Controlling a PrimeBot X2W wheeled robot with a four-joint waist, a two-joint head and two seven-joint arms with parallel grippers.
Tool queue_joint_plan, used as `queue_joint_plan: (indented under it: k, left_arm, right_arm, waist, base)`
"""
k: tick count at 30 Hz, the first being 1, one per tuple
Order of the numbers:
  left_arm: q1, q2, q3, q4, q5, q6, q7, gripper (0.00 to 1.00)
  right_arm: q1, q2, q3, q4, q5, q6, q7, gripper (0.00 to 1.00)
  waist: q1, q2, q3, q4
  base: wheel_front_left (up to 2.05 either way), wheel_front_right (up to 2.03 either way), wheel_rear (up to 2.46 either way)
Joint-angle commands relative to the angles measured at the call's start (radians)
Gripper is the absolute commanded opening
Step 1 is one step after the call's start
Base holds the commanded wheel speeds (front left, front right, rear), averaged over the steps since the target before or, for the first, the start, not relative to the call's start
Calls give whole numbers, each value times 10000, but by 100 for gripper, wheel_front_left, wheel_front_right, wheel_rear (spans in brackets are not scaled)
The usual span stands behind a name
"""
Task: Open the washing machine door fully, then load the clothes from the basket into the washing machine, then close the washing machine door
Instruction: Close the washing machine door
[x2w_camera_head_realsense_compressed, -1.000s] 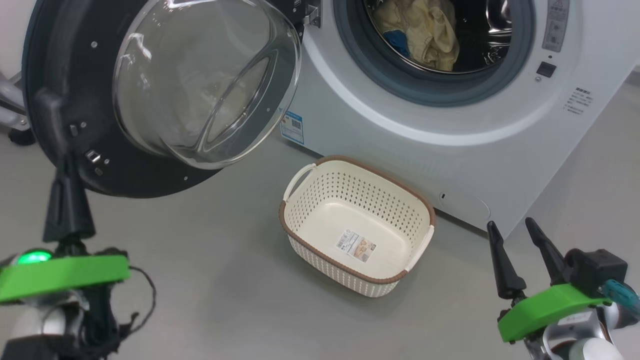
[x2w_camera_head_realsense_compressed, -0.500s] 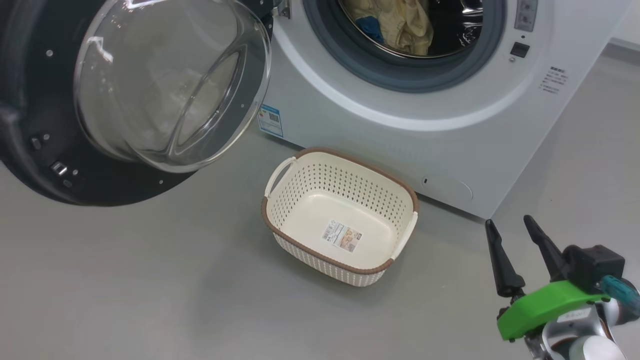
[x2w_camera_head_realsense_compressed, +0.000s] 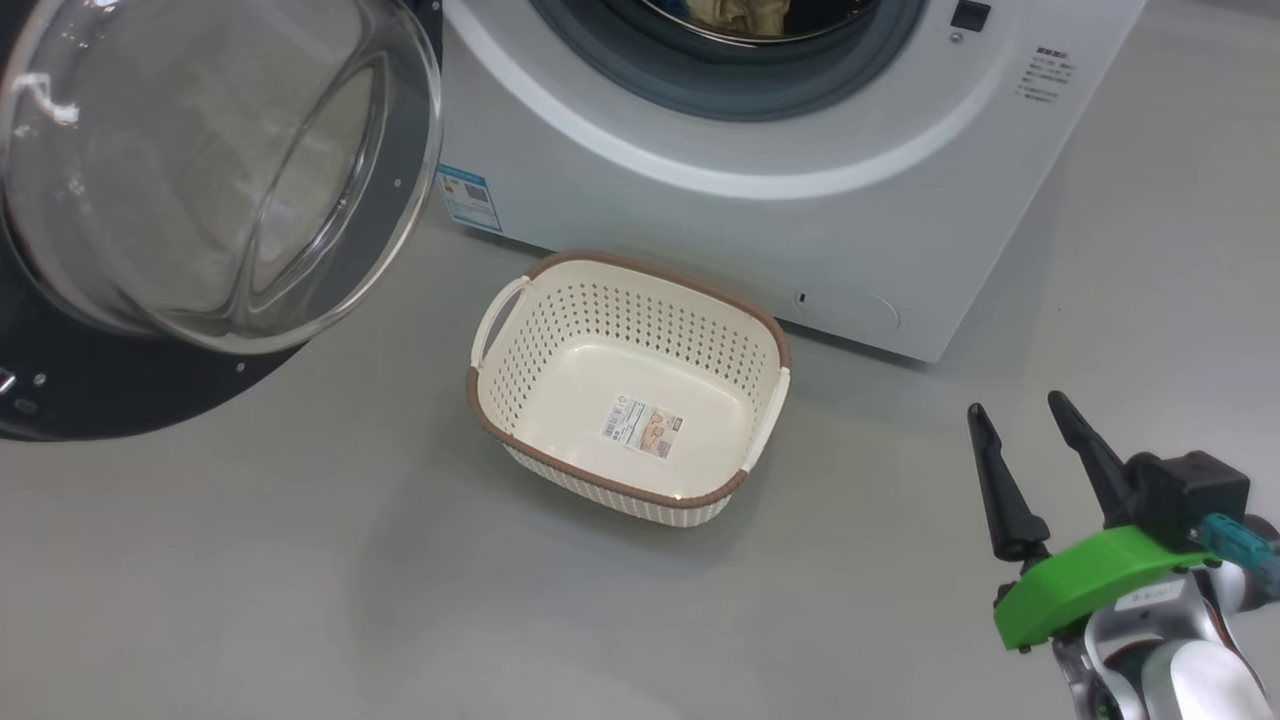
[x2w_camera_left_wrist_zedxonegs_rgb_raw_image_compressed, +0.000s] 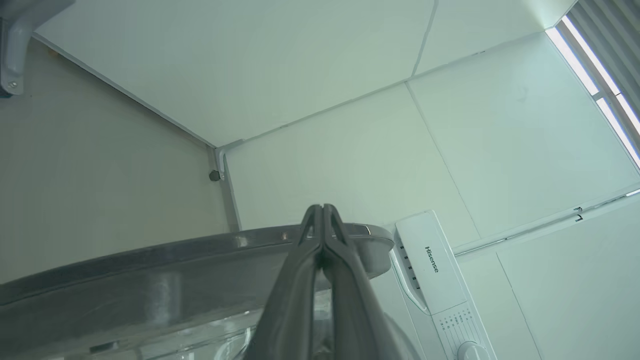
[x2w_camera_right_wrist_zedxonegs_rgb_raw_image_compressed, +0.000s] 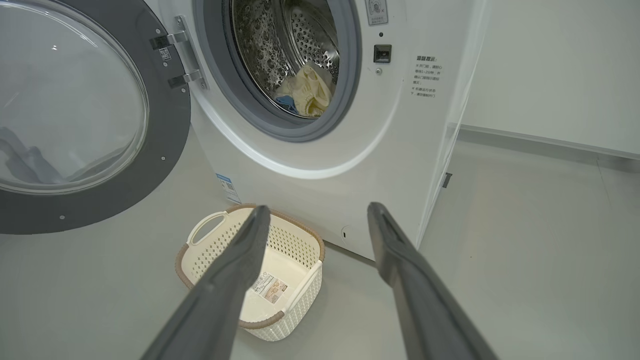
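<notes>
The washing machine stands with its porthole uncovered. The washing machine door is swung wide to the left, its glass bowl facing me. Cream-yellow clothes lie inside the steel drum. On the floor in front of the machine sits the basket, holding nothing but its label sticker. My right gripper hovers open at the lower right, apart from the basket and holding nothing. My left gripper is shut with nothing between its fingers, which cross over the door's dark rim.
Grey floor spreads around the basket and right of the machine. A blue sticker marks the machine's lower left corner. The control panel and a white wall show behind the door in the left wrist view.
The head camera has shifted, so machine, door and basket slid up and left in the picture and my left gripper left it. My right gripper stays open in the same place.
</notes>
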Motion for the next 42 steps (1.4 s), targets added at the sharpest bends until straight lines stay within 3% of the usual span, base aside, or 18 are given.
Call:
queue_joint_plan:
  k: [1,7,20,28,42]
  left_arm:
    - [-512,743,481,111,-73,-67,85,0]
    - [-722,914,954,1552,-110,-68,-193,0]
    - [-884,931,841,2604,-76,-68,438,0]
    - [-931,979,523,2969,-81,-69,1275,0]
    - [-429,739,287,2368,-658,-69,3589,0]
  right_arm:
    - [-500,-100,193,-433,-128,40,80,100]
    - [-510,-106,191,-683,-312,40,353,100]
    - [-532,-191,197,-1012,-360,40,662,100]
    - [-490,-219,249,-1028,-355,40,751,100]
    - [-380,-196,308,-1012,-320,40,784,100]
  waist:
    - [-1,0,145,-180]
    - [-1,0,328,-567]
    - [-1,0,595,-854]
    - [-1,0,536,-892]
    - [-1,0,384,-701]
  base:
    - [0,0,0]
    - [0,0,0]
    - [0,0,0]
    - [0,0,0]
    - [0,0,0]
